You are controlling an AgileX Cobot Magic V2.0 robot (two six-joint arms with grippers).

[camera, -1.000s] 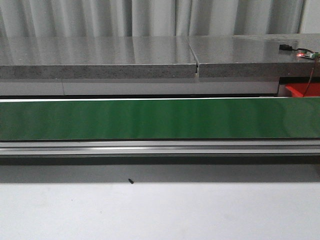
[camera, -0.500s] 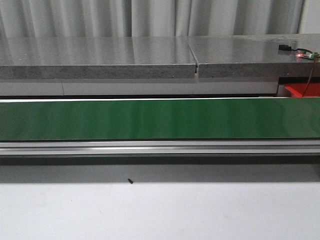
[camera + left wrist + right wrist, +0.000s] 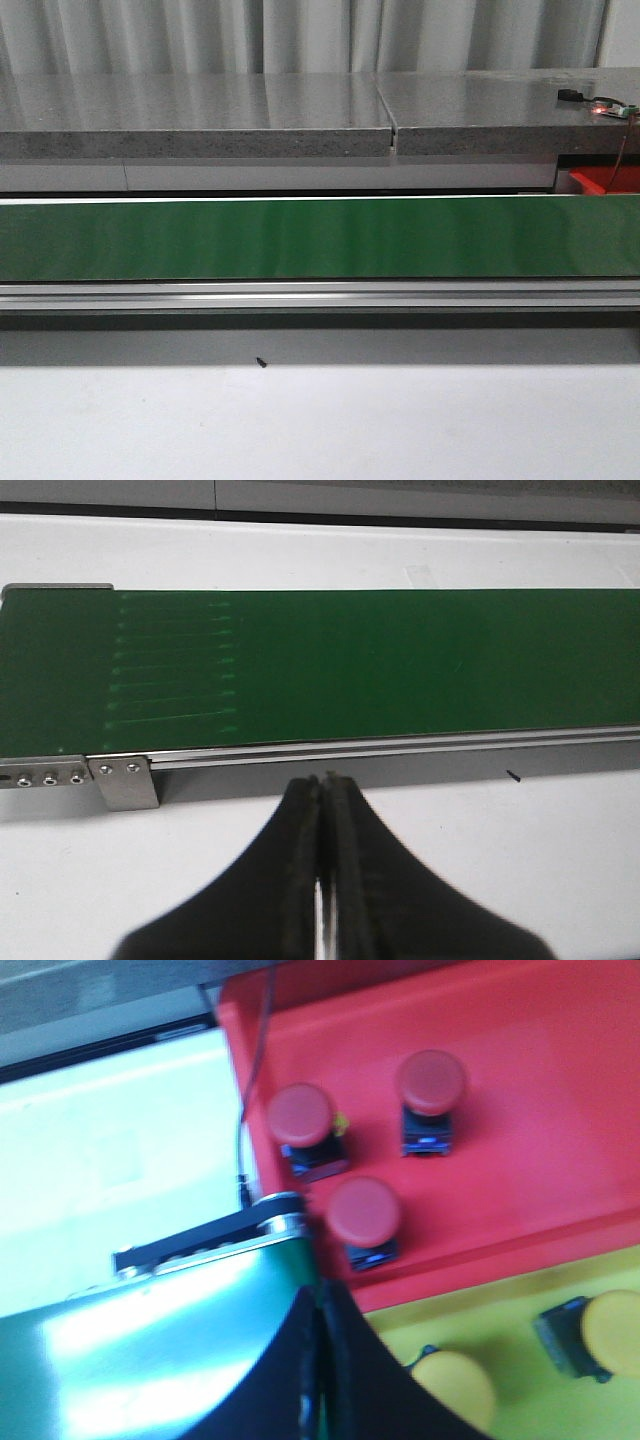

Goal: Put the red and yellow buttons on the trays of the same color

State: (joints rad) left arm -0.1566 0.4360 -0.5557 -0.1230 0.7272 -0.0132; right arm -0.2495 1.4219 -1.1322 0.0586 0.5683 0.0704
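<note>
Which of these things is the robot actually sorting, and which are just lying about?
Part of the job:
red tray
three red buttons on it
yellow tray
two yellow buttons on it

Just there:
green conveyor belt
small circuit board on the stone counter
grey curtain

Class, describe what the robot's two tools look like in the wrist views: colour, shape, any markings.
Both the left tool and right tool are plain black, with two smooth fingers flaring wide at the base and tapering to a narrow tip. No markings or cables show on either.
</note>
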